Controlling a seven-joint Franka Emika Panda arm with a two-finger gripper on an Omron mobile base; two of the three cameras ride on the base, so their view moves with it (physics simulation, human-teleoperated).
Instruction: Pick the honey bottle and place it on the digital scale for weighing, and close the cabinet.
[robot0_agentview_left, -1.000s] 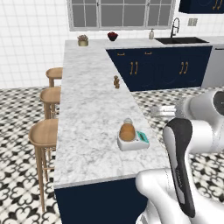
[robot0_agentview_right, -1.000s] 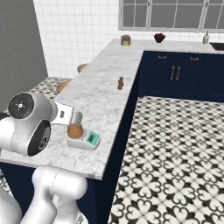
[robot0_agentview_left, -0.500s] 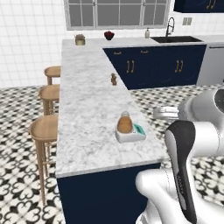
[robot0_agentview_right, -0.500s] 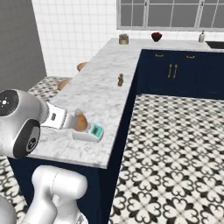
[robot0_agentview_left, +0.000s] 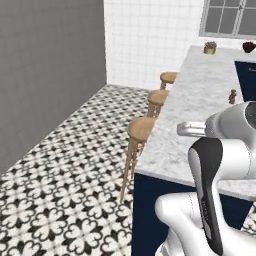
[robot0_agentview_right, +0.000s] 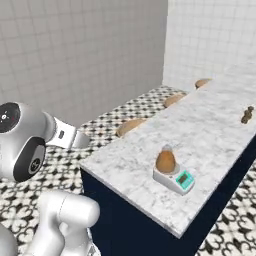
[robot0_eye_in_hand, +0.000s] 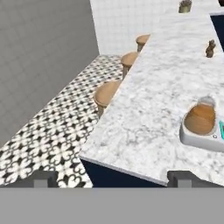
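The honey bottle sits upright on the digital scale, near the marble counter's end, so weighing looks done. Closing the cabinet is next, which likely calls for a turn toward it. The gripper, spread wide and empty, hovers back from the scale.

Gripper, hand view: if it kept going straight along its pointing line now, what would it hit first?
Probably the marble counter, near its front-left part; the open gripper aims there. The honey bottle on the digital scale sits off to one side. Depth is uncertain.
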